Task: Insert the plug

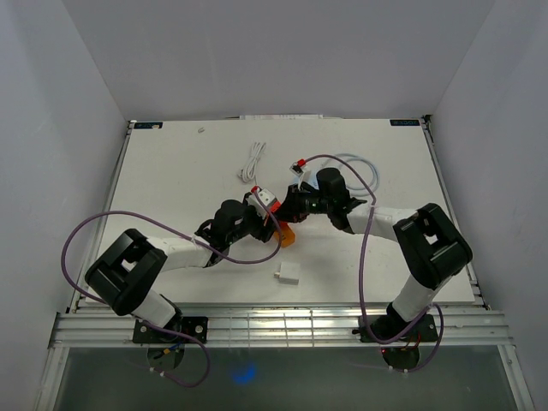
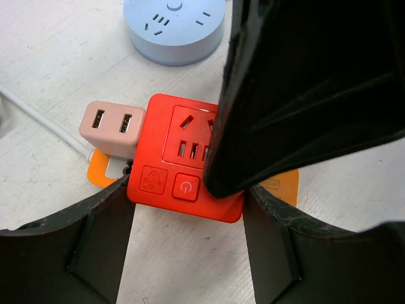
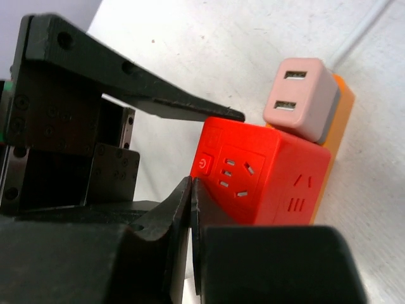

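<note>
Pink plug [image 2: 111, 128] butts against the red socket cube [image 2: 171, 171] grasped by left hand [image 2: 186, 193]; right hand [image 3: 191, 190] clenched, empty.

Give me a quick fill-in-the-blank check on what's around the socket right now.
The pink charger against the red socket cube shows ___ USB ports.
The plate under the cube is ___.
The round socket beyond it is light ___.
Missing: two, orange, blue.
</note>
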`<state>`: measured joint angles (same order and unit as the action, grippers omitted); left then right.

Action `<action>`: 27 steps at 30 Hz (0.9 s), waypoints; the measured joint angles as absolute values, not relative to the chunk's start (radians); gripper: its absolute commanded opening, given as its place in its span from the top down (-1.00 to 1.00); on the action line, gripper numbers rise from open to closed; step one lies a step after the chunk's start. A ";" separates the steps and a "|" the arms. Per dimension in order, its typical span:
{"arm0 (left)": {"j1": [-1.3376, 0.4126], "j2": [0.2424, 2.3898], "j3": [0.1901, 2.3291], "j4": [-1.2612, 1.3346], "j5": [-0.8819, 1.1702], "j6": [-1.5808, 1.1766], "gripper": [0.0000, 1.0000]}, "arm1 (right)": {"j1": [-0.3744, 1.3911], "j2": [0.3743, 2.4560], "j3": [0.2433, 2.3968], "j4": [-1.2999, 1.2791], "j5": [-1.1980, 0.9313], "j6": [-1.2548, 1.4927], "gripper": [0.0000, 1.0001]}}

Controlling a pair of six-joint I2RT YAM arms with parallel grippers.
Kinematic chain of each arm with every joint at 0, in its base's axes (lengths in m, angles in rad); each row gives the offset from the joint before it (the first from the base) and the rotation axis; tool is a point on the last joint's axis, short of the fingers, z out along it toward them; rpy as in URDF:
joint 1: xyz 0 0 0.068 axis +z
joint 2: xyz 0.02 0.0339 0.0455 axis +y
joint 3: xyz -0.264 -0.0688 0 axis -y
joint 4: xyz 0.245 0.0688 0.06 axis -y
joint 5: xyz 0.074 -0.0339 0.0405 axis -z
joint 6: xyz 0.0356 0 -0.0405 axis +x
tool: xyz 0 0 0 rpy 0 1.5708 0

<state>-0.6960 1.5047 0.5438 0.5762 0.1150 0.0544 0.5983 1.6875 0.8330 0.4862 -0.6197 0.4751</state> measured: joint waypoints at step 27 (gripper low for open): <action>-0.698 1.422 0.471 0.616 0.112 0.008 -0.96 | 0.609 1.684 0.905 0.338 -0.574 0.426 0.84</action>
